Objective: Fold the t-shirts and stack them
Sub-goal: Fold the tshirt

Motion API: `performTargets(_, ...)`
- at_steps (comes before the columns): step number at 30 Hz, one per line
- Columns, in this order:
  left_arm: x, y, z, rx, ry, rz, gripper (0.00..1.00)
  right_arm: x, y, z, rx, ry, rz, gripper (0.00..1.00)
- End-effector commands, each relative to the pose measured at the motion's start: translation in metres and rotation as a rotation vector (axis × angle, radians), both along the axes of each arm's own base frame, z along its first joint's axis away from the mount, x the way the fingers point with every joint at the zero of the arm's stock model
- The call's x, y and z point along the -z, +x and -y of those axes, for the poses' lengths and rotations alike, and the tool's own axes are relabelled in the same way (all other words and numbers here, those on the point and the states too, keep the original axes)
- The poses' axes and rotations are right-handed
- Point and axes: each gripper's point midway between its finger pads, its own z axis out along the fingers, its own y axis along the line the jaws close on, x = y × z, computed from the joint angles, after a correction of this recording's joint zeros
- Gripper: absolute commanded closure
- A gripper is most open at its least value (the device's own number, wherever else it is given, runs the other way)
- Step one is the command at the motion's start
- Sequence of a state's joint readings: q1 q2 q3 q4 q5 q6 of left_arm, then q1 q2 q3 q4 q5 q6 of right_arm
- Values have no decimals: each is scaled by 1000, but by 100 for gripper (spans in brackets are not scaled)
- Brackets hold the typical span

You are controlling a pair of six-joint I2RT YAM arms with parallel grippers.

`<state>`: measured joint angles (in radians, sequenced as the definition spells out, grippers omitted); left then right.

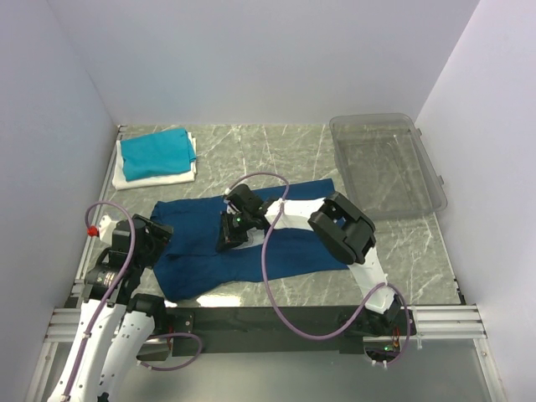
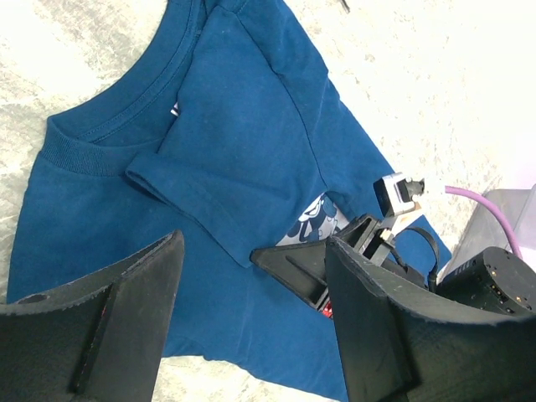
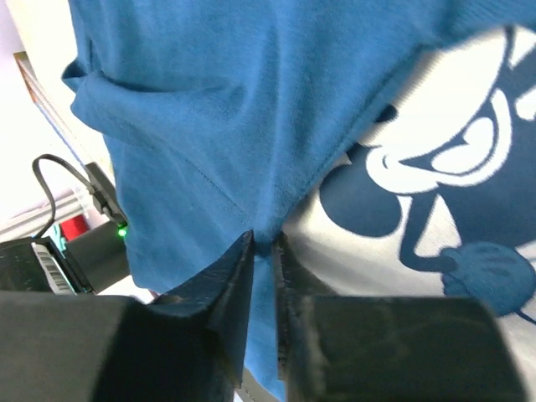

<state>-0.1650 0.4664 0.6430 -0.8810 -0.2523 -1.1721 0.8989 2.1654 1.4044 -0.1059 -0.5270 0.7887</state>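
- My right jaws are nearly closed, pinching a fold of the navy t-shirt (image 3: 209, 126) beside its mouse print (image 3: 435, 159), likely to draw that flap over.
- My left jaws hang wide and empty near the collar (image 2: 109, 126).
- The shirt lies spread mid-tabletop (image 1: 276, 159); the teal t-shirt (image 1: 155, 151) is stacked far left.

Table (image 1: 276, 155): spread t-shirt (image 1: 201, 261) near centre; two folded t-shirts (image 1: 153, 152) stacked far left; bin (image 1: 385, 167) far right, apart from both.
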Motion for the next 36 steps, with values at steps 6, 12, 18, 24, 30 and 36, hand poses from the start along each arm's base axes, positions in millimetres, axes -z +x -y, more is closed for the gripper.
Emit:
performTargets(6,1,5,-1,-4,5,14,27,-28,3,6,-8,36,86,87)
performTargets(12,4,5,1,4,2,11,27,-41,-1,10,-20,65,106,87)
performTargets(18,6,5,1,9,6,0,27,-46,-1,13,-29,67,121,87)
performTargets(24,7,5,1,7,6,-3,27,-46,-2,18,-40,65,120,88)
performTargets(30,11,6,1,7,6,-22,29,-44,-4,24,-61,50,127,83)
performTargets(36,17,14,5,21,5,-32,31,-46,2,33,-78,12,177,59)
